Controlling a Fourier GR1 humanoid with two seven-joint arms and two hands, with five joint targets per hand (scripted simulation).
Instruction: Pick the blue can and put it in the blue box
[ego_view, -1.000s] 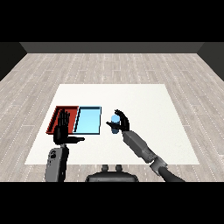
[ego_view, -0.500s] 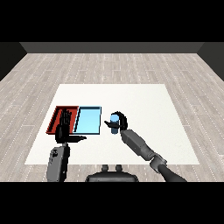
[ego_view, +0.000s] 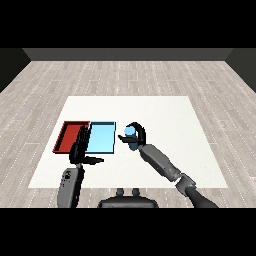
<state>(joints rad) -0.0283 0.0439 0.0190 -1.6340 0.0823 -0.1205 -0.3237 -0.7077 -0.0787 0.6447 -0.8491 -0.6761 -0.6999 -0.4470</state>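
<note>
The blue can (ego_view: 130, 135) is held just to the right of the light blue tray (ego_view: 102, 138), with my right hand (ego_view: 138, 136) curled round it. It looks lifted a little off the white table. The red tray (ego_view: 72, 136) lies against the blue tray's left side. My left hand (ego_view: 80, 148) hovers with straight fingers over the front of the seam between the two trays, and it holds nothing.
The white table (ego_view: 165, 120) stretches wide to the right and behind the trays. Grey plank floor surrounds it. My right forearm (ego_view: 161, 162) runs from the lower right toward the can.
My right hand has raised the blue can a little, at about the same distance from the blue tray. The left hand has moved right, from over the red tray to the seam between the trays.
</note>
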